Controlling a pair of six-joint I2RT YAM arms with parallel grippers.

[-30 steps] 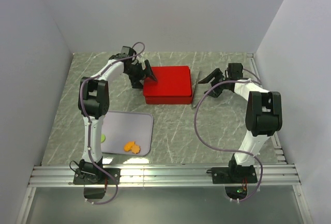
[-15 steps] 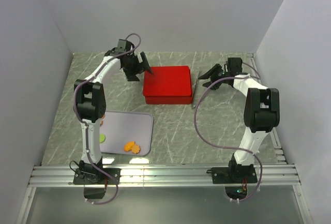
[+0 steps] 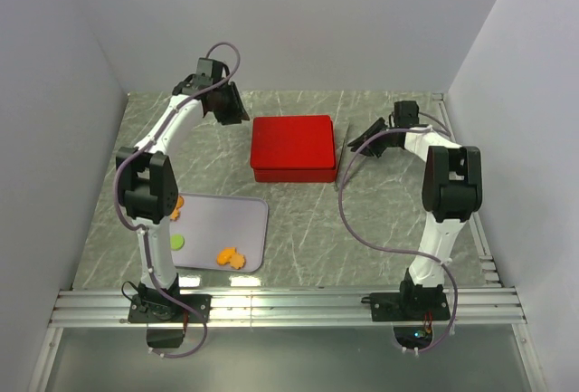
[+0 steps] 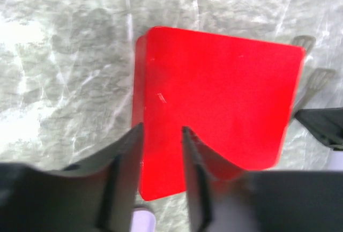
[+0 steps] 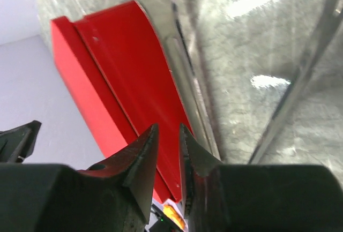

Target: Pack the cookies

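The cookies lie on a pale tray [image 3: 244,220] at the near left: two orange pieces [image 3: 231,257], a green disc [image 3: 178,242] and another orange one [image 3: 177,203] beside the left arm. A red lidded box [image 3: 291,148] sits closed mid-table. My left gripper [image 3: 233,107] hovers behind the box's far left corner. In its wrist view it [image 4: 161,130] shows a narrow empty gap above the red lid [image 4: 214,82]. My right gripper [image 3: 362,143] hangs just right of the box. There its jaws [image 5: 169,127] stand slightly apart and hold nothing.
Metal tongs [image 3: 342,161] lie along the box's right side, and their shiny blades [image 5: 187,76] run beside the red box [image 5: 118,82]. The tong tips [image 4: 313,60] show past the lid. Grey walls close in the marble table on three sides.
The left gripper has pulled back and left off the box's left end and narrowed its jaws. The right gripper has drawn a little back, its jaws closing in.
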